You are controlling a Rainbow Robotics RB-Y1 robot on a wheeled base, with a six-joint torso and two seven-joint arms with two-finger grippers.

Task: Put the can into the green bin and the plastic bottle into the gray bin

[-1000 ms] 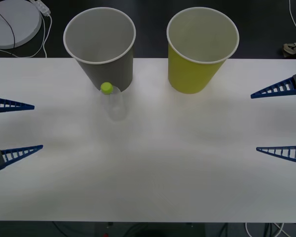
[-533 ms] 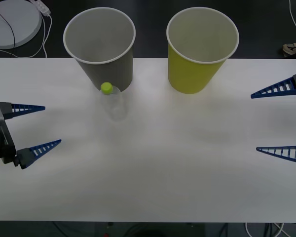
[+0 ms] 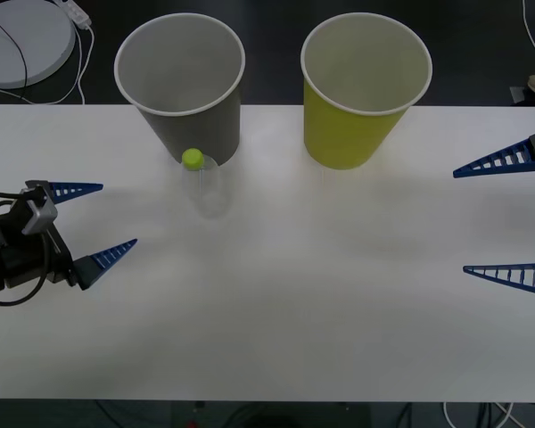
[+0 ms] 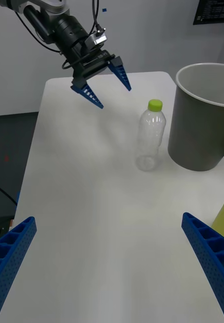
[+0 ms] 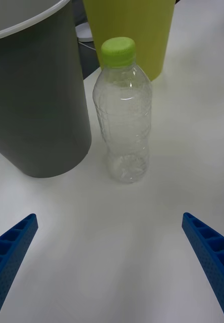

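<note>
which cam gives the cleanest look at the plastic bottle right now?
Left wrist view: the plastic bottle stands upright, centred and large, cap to base, beside the gray bin. The right wrist view shows it whole but farther off. In the front view it is seen from above, its clear body faint against the table.

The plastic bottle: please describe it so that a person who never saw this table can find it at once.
On the white table two large tapered bins stand at the far edge, the gray bin and the green bin. The plastic bottle stands upright just in front of the gray one. It is clear, shorter than both bins, with a lime-green cap.
</note>
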